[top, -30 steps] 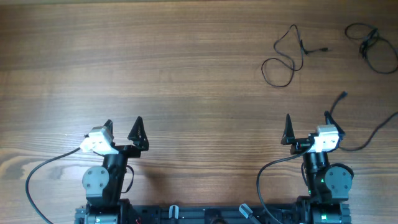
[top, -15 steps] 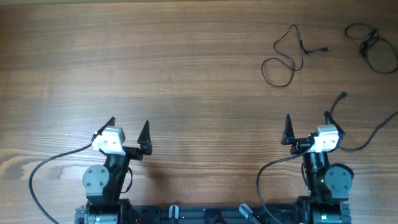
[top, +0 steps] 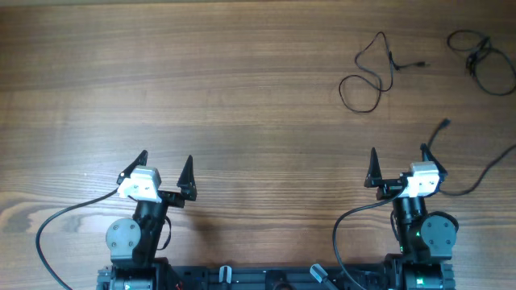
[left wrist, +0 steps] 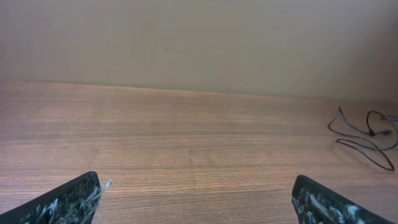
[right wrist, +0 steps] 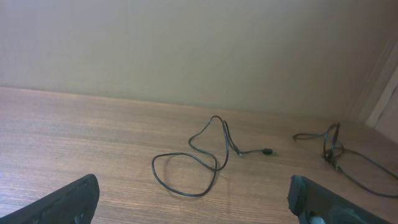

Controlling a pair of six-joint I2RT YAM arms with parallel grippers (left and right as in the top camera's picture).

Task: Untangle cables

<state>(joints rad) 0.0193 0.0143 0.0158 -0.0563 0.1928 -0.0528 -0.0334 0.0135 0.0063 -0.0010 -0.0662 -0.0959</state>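
Three thin dark cables lie on the wooden table at the far right. One looped cable sits ahead of my right gripper; in the right wrist view its loop lies on the wood between and beyond the open jaws of that gripper. A second, bunched cable lies at the far right corner and shows as a small bunched cable. A third cord with a plug end runs past the right gripper's outer side. My left gripper stands open over bare wood, far from all of them.
Thicker black arm cables curve beside both arm bases at the near edge. In the left wrist view the left gripper faces bare wood, with a cable far off to the right. A plain wall rises behind the table's far edge.
My left gripper has turned from a slanted heading to pointing straight ahead and shifted slightly right. The right arm and the cables have not moved.
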